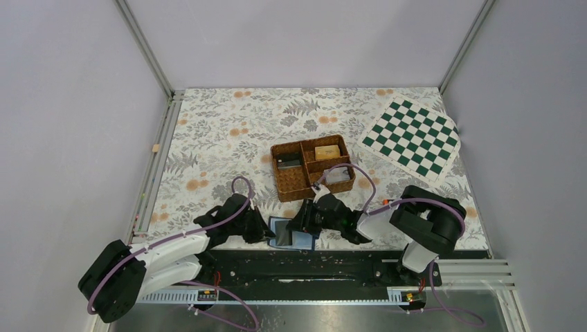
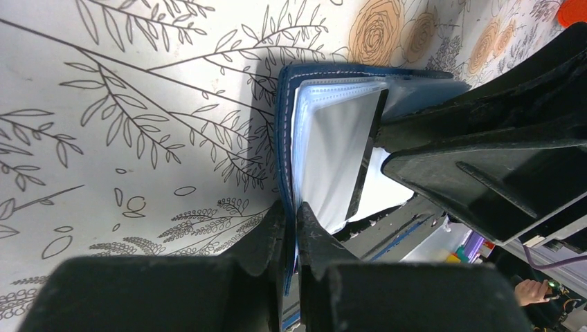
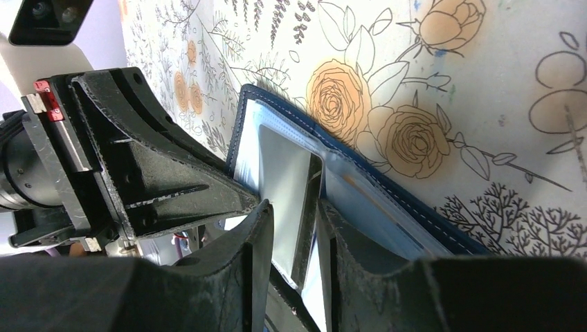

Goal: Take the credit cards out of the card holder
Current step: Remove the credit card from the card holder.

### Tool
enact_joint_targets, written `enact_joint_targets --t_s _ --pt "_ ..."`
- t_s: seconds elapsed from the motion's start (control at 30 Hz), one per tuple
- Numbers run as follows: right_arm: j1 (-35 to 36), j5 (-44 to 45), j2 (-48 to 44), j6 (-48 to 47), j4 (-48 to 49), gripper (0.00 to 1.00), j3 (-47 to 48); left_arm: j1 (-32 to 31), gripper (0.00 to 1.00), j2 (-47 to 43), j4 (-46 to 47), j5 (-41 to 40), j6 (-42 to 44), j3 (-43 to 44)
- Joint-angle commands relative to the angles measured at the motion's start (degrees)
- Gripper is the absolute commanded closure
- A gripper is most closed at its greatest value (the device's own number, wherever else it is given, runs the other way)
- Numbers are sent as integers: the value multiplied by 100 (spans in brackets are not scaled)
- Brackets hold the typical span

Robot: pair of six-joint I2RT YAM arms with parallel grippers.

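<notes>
At the near edge of the floral table [image 1: 208,138], between the two arms, the card holder [image 1: 304,241] is spread open, its light blue inside facing up and its navy cover against the cloth. The main risk from here is that the holder travels with the card. The left gripper [image 2: 291,214] pinches only a thin edge of the navy cover, so a firm pull could slide that edge free. A second risk is that the clear plastic pockets [image 2: 325,90] come along with the card, because they fan loosely from the spine. The card [image 3: 287,173] looks smooth and glossy, so it may also slip from the fingers or bend if drawn at an angle to its pocket. A dropped card could fall off the table's near edge, which is just beside the holder. The right gripper [image 3: 294,214] is partly open, its two fingers on either side of a grey, dark-edged card that stands partly out of the holder. The left gripper is clamped tight on the cover, its fingers nearly meeting. The two grippers sit very near each other, so a collision is possible. Whether more cards remain inside cannot be told.
</notes>
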Motion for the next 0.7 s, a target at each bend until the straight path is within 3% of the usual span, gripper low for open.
enact_joint_targets --t_s 0.0,0.3,0.53,0.67 --pt "19 -503 45 194 419 64 -178 -16 100 237 -147 -320 193 -126" --pt "-43 -761 93 264 1013 77 -291 -18 98 171 -148 -321 160 -114" --pt "-78 -1079 628 515 2151 78 -353 -20 100 160 -72 -227 145 -146" --pt "-79 -1116 712 471 2169 78 -331 -16 100 139 -31 -190 121 -151"
